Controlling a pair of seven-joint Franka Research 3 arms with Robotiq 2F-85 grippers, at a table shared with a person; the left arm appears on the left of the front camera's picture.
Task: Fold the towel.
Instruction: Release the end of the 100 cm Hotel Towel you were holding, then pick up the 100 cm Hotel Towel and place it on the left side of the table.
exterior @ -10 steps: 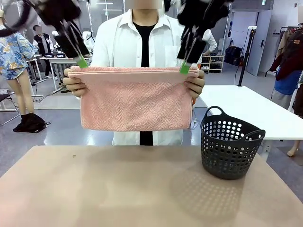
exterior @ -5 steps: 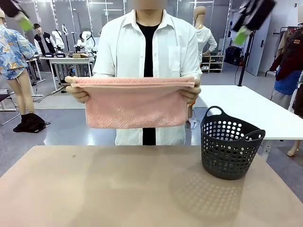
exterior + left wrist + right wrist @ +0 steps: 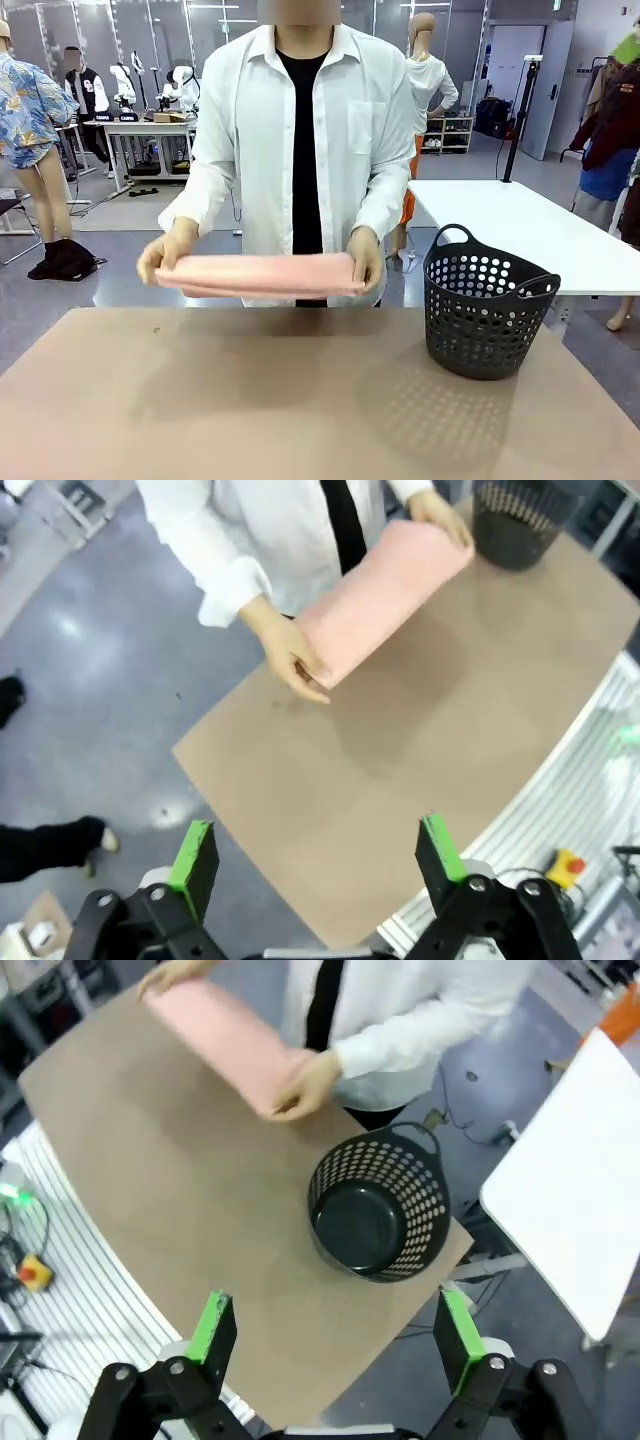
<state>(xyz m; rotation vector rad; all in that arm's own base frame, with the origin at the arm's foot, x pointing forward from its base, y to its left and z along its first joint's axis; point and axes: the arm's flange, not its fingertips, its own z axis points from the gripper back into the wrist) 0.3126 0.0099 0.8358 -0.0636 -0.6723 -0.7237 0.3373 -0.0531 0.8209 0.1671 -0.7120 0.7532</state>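
While the left gripper (image 3: 318, 852) and the right gripper (image 3: 335, 1335) hang wide and empty overhead, the towel (image 3: 260, 274) sits folded in the person's hands (image 3: 165, 258) at the table's (image 3: 250, 400) twelve o'clock; dropped unevenly, its layers could slide apart.

Big, bright room. Grey, shiny floor (image 3: 130, 275) with pale spots of light. Up close, a flat brown table (image 3: 300, 410). Behind it on the right, a long white table (image 3: 520, 235). Far back on the left, 1 more white table (image 3: 150, 127) with small stuff on top. Back wall of tall glass panes (image 3: 225, 45) in dark frames. Long white lamps (image 3: 215, 6) up high. Thin black pole (image 3: 518, 125) near a grey door (image 3: 505, 60). Low shelf (image 3: 452, 135) close by. Clothes rack (image 3: 610, 140) at the right edge. Small black heap (image 3: 65, 262) on the floor, left.
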